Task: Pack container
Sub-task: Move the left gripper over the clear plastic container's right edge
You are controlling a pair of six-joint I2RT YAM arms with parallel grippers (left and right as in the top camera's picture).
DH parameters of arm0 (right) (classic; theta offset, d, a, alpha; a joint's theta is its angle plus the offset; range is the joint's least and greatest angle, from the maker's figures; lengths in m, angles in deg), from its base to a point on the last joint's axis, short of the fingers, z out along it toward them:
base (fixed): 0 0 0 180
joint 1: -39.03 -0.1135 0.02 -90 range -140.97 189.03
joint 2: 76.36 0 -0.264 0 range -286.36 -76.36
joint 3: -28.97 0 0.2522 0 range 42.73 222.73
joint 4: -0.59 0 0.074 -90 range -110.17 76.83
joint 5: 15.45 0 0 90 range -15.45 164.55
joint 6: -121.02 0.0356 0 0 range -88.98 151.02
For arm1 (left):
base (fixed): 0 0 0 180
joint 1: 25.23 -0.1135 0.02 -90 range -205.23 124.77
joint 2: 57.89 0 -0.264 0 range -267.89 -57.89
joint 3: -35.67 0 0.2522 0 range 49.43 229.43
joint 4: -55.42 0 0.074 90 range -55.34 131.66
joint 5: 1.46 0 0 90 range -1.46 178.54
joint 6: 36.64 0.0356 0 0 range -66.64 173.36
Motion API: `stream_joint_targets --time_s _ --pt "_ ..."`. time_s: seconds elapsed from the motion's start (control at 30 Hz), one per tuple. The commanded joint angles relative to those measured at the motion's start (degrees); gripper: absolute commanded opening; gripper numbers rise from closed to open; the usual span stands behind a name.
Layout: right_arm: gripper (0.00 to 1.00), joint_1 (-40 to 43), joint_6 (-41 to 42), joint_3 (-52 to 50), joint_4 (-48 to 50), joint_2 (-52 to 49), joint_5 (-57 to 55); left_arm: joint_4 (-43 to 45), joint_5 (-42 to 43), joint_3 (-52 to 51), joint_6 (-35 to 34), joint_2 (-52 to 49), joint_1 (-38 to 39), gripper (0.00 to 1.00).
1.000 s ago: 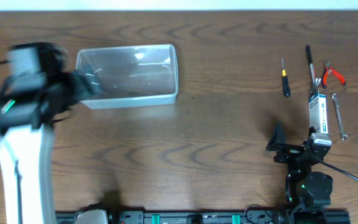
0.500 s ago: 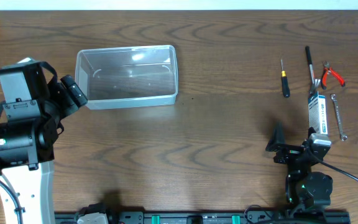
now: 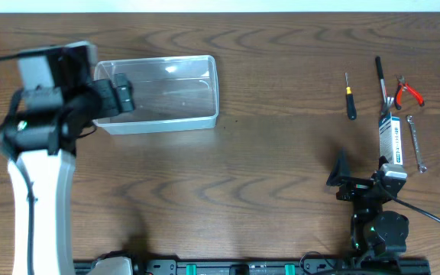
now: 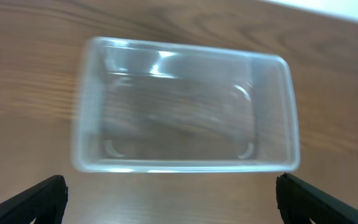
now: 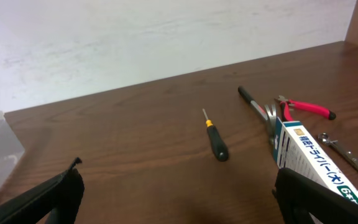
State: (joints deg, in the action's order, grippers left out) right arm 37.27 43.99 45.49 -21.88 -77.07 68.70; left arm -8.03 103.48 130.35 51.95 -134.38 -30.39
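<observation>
Robotics lab or test bench, not a home or shop. Evidence: two robot arms, left arm [image 3: 40, 176] w/ a white link and right arm [image 3: 376, 221] all black, stand at the near edge of a wood-grain table [image 3: 281, 168]. A black rail [image 3: 235, 267] w/ green fittings runs along that edge. Behind is a plain white wall [image 5: 135, 37], no decor or furniture. The table looks staged. One clear tub [image 3: 159, 122] sits on the left. On the right are a few small tools: screwdriver [image 3: 351, 103], pliers [image 3: 409, 92], wrench [image 3: 416, 141], plus a printed box [image 3: 392, 137]. Cameras overhead and on both wrists fit a recording rig.
</observation>
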Motion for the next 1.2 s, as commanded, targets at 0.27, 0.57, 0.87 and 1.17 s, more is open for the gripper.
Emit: stream_joint_targets --time_s 0.27,0.57,0.87,1.17 --pt "0.99 0.3 -0.4 -0.3 0.1 0.3 0.1 4.9 5.4 0.1 -0.2 -11.1 9.6 0.98" --pt "0.99 0.3 -0.4 -0.3 0.1 0.3 0.1 8.1 3.7 0.1 -2.7 -16.9 16.4 0.83" --pt "0.99 0.3 -0.4 -0.3 0.1 0.3 0.1 12.2 -1.5 0.1 -7.4 -18.3 20.9 0.61" --pt "0.99 0.3 -0.4 -0.3 0.1 0.3 0.1 13.2 -13.3 0.1 -14.7 -18.9 25.6 0.6"
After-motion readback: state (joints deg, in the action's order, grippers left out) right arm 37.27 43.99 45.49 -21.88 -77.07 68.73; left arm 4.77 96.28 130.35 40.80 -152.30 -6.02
